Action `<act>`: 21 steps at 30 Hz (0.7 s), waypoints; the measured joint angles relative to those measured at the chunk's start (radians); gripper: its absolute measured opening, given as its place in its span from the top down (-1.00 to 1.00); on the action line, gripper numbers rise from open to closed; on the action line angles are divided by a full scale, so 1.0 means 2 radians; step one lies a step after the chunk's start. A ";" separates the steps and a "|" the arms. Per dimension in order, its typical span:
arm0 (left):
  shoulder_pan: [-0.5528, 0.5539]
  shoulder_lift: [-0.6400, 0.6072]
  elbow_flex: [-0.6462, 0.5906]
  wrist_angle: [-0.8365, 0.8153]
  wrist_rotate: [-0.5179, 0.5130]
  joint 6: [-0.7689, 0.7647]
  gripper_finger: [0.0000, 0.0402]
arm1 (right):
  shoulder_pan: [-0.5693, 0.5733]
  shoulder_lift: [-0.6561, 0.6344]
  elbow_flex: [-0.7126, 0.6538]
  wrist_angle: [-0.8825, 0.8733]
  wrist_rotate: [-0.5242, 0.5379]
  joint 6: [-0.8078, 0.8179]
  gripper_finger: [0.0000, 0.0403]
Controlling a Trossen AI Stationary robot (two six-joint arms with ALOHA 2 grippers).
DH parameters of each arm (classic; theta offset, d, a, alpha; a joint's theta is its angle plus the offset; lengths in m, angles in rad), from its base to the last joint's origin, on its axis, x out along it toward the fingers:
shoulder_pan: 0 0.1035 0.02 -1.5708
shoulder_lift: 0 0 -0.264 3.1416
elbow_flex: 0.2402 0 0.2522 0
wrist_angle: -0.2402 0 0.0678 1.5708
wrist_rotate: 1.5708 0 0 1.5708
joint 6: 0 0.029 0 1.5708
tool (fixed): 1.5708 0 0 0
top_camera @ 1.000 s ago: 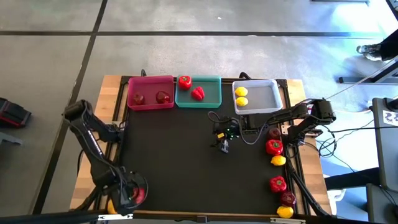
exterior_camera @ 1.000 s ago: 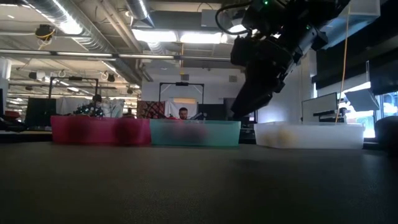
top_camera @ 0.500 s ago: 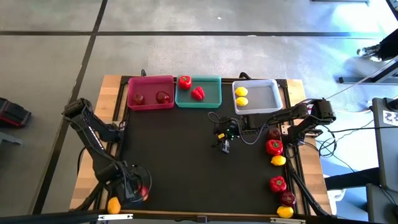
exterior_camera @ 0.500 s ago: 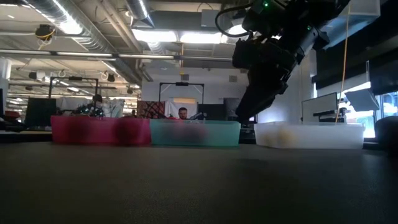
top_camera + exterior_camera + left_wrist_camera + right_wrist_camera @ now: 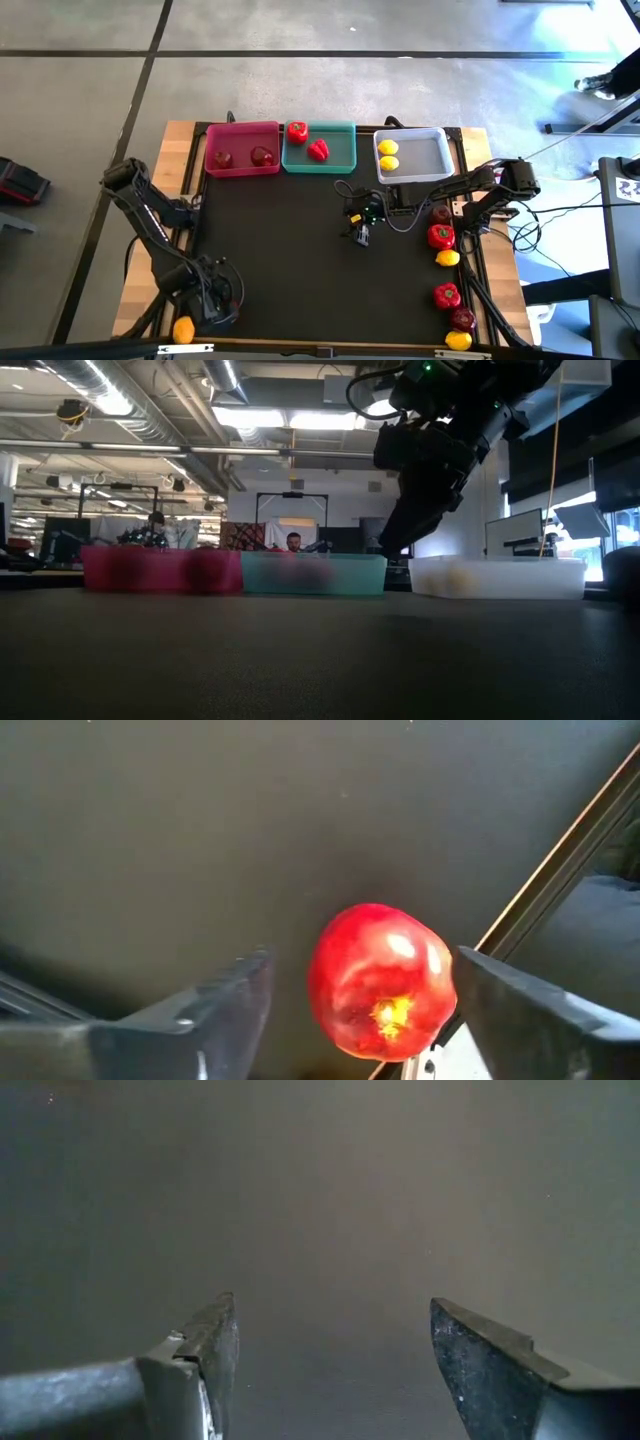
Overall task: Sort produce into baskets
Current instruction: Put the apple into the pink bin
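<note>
My left end effector [image 5: 355,1010] hangs spread wide over the near left corner of the table [image 5: 300,250], its fingers either side of a red apple [image 5: 380,980] without touching it. A lemon [image 5: 183,329] lies just beside. My right end effector [image 5: 330,1350] waits mid-table, also released. The pink basket [image 5: 241,130] holds two apples, the teal basket [image 5: 340,132] peppers, the white basket [image 5: 425,152] lemons.

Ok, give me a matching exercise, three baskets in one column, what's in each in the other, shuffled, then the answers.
1. pink basket
2. teal basket
3. white basket

A. two lemons
B. two apples
C. one pepper inside, another on its rim

Pairs: 1-B, 2-C, 3-A
</note>
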 joint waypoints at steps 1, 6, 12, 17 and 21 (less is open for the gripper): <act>0.000 0.000 0.000 0.000 0.000 0.000 -0.55 | 0.000 0.000 0.000 0.000 0.000 0.000 -0.29; 0.000 0.000 0.000 0.002 -0.001 0.007 -0.63 | -0.001 0.000 0.000 0.001 0.000 0.000 -0.29; -0.004 0.000 0.000 0.036 0.002 0.043 -0.60 | -0.001 0.000 0.000 0.002 0.000 0.000 -0.29; -0.013 0.012 0.000 0.057 0.007 0.091 -0.59 | -0.001 0.000 0.000 0.003 0.000 -0.001 -0.29; -0.021 0.035 0.000 0.057 0.028 0.111 -0.59 | -0.001 0.000 0.000 0.004 0.002 -0.001 -0.29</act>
